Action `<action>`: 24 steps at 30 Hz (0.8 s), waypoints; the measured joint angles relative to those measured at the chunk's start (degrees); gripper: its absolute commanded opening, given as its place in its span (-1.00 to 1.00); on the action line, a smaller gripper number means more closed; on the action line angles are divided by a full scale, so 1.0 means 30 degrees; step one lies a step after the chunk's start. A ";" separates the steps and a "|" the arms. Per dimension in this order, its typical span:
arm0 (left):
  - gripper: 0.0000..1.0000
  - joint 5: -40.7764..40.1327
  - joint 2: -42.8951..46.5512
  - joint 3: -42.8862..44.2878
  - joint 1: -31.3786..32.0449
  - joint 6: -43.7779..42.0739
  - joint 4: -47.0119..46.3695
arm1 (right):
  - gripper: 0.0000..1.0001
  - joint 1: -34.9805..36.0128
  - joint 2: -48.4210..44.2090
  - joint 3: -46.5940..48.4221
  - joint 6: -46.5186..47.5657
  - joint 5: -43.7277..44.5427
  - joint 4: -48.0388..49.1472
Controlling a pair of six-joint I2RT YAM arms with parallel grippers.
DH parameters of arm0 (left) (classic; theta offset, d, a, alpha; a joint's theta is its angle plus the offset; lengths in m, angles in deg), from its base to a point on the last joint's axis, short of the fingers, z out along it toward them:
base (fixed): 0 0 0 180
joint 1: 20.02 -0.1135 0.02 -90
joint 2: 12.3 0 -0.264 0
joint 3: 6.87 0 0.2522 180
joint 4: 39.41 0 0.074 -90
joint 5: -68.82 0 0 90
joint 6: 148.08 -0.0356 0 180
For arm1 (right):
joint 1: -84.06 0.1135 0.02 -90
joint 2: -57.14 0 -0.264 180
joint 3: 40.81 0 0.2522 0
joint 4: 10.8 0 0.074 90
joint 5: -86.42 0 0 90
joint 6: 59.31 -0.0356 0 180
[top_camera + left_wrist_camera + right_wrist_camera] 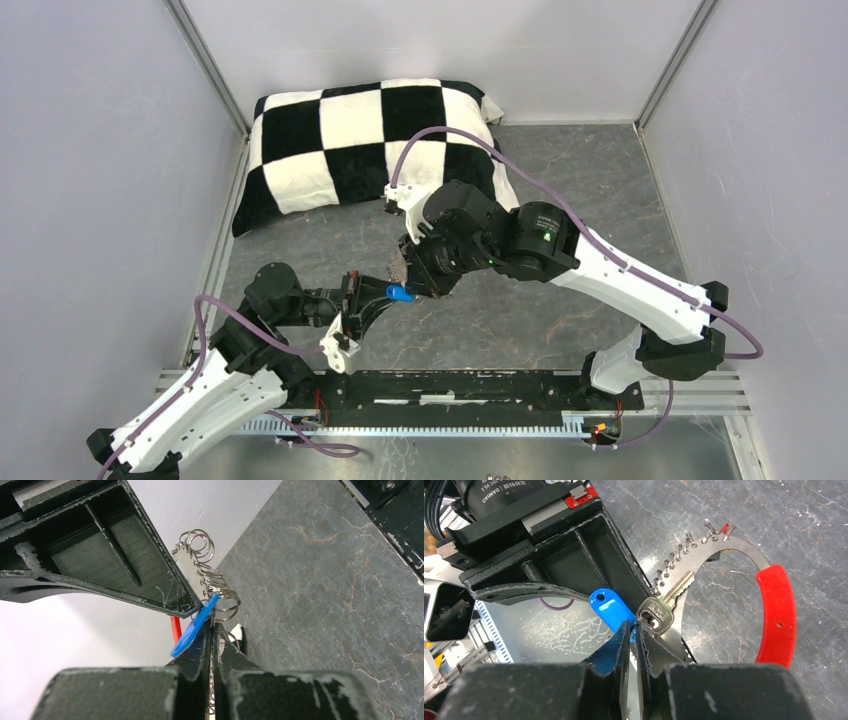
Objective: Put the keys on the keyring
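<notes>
Grey marbled table (560,320); mid-frame, the left gripper (212,630) clamps the keyring (724,545) and the right gripper (634,630) pinches the blue-tagged key (658,614) just beside it. Seemingly the threading step; the next move calls for precise alignment.

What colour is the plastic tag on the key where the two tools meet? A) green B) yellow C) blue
C: the oblong tag beside the silver key is plainly blue. It sits by the metal keyring, which the left tool pinches.
</notes>
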 measured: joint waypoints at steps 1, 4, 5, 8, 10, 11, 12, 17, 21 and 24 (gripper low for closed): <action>-0.96 -0.0022 -0.0015 0.0000 0.0000 0.0000 0.0000 | -0.76 0.0000 -0.0007 -0.0124 -0.0007 -0.0109 0.0153; -0.96 -0.0073 -0.0051 0.0000 0.0000 0.0000 0.0219 | -0.79 0.0000 -0.0029 -0.0503 -0.0007 -0.0270 0.0474; -0.96 -0.0095 -0.0058 0.0000 0.0000 0.0000 0.0306 | -0.80 0.0000 -0.0066 -0.0634 -0.0015 -0.0328 0.0568; -0.96 -0.0153 -0.0073 0.0000 0.0000 0.0000 0.0474 | -0.82 -0.0015 -0.0240 -0.1071 -0.0109 -0.0525 0.0933; -0.96 -0.0153 -0.0073 0.0000 0.0000 0.0007 0.0539 | -0.83 -0.0036 -0.0437 -0.1421 -0.0175 -0.0699 0.1260; -0.96 -0.0160 -0.0073 0.0000 0.0000 0.0007 0.0546 | -0.84 -0.0044 -0.0532 -0.1596 -0.0226 -0.0787 0.1443; -0.96 -0.0189 -0.0073 0.0000 0.0000 0.0015 0.0539 | -0.84 -0.0058 -0.0663 -0.1851 -0.0299 -0.0896 0.1705; -0.96 -0.0291 -0.0073 -0.0007 0.0000 0.0029 0.0495 | -0.85 -0.0182 -0.1399 -0.3191 -0.0648 -0.1617 0.3322; -0.96 -0.0299 -0.0066 0.0000 0.0000 0.0044 0.0109 | -0.85 -0.0291 -0.2018 -0.4437 -0.0947 -0.2084 0.4619; -0.96 -0.0299 -0.0058 -0.0007 0.0000 0.0102 0.0044 | -0.83 -0.0364 -0.2164 -0.4779 -0.1056 -0.2288 0.5180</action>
